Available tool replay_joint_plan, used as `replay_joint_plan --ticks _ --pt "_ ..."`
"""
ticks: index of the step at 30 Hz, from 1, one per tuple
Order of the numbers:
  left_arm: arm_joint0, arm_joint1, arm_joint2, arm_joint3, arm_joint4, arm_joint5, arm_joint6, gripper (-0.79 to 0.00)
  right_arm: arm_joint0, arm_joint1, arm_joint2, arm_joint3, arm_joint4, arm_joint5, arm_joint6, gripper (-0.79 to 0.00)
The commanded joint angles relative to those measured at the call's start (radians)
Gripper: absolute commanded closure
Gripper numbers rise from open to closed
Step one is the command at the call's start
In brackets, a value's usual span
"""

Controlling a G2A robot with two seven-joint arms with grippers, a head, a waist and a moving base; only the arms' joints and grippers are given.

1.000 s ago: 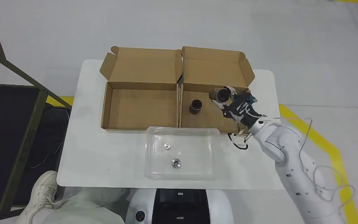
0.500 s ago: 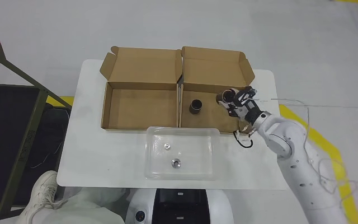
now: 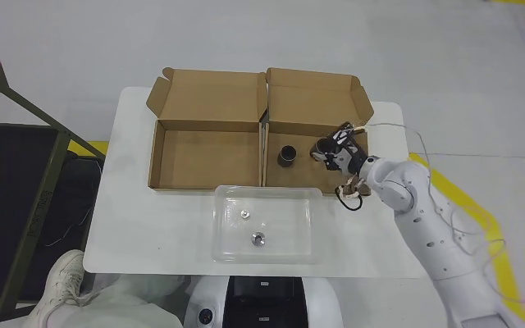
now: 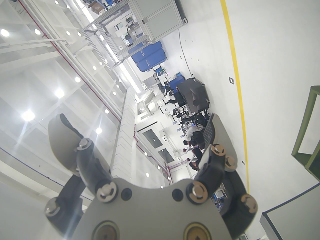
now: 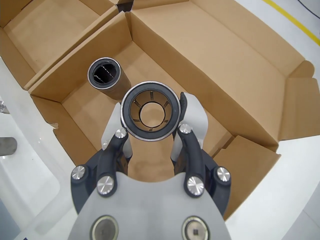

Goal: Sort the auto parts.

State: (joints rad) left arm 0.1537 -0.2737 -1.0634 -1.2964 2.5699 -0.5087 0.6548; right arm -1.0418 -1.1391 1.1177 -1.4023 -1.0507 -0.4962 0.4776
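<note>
Counter (image 3: pixel 123 221): white, carrying two open cardboard boxes side by side at the far side and a clear tray on the near side.
Right hand (image 5: pixel 151 114): clenched on a ring-faced bearing (image 5: pixel 127 116), one finger pressed to each side of its barrel. In the top view the right hand (image 3: pixel 330 151) hangs over the right half of the right box (image 3: pixel 299 176).
Held bearing (image 3: pixel 320 150): a metal cylinder with a dark end ring and an open bore. The box floor shows straight through the bore in the right wrist view. Whether its lower end touches the floor, I cannot tell.
Second bearing (image 3: pixel 287 155): stands upright on the floor of the right box (image 5: pixel 200 71), in its left part close to the wall shared with the other box. This second bearing (image 5: pixel 113 86) is near the held one, to its left, and apart from it.
Left box (image 3: pixel 205 160): flaps up, bare brown floor. The left box (image 5: pixel 45 26) touches the right box along one wall.
Clear tray (image 3: pixel 283 225): just near of the boxes, with a small metal part (image 3: pixel 244 213) at its far left and a round metal part (image 3: pixel 258 239) nearer the middle, the two well apart.
Left hand (image 4: pixel 136 131): released, fingers spread wide with nothing between them, pointed out at the hall.
</note>
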Motion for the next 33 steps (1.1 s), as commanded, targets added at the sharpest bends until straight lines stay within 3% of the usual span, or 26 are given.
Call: replay_joint_plan --ticks 1,12,28,33 --pt "0.000 0.000 0.000 0.000 0.000 0.000 0.000 -0.785 0.017 -0.005 -0.017 0.028 0.007 -0.002 0.003 0.000" --pt "0.000 0.000 0.000 0.000 0.000 0.000 0.000 -0.785 0.087 -0.031 -0.095 0.140 0.034 -0.016 0.005 0.000" --pt "0.000 0.000 0.000 0.000 0.000 0.000 0.000 -0.785 0.110 -0.048 -0.140 0.197 0.043 -0.026 0.004 0.000" --pt "0.000 0.000 0.000 0.000 0.000 0.000 0.000 -0.785 0.119 -0.056 -0.160 0.216 0.044 -0.028 -0.002 -0.283"
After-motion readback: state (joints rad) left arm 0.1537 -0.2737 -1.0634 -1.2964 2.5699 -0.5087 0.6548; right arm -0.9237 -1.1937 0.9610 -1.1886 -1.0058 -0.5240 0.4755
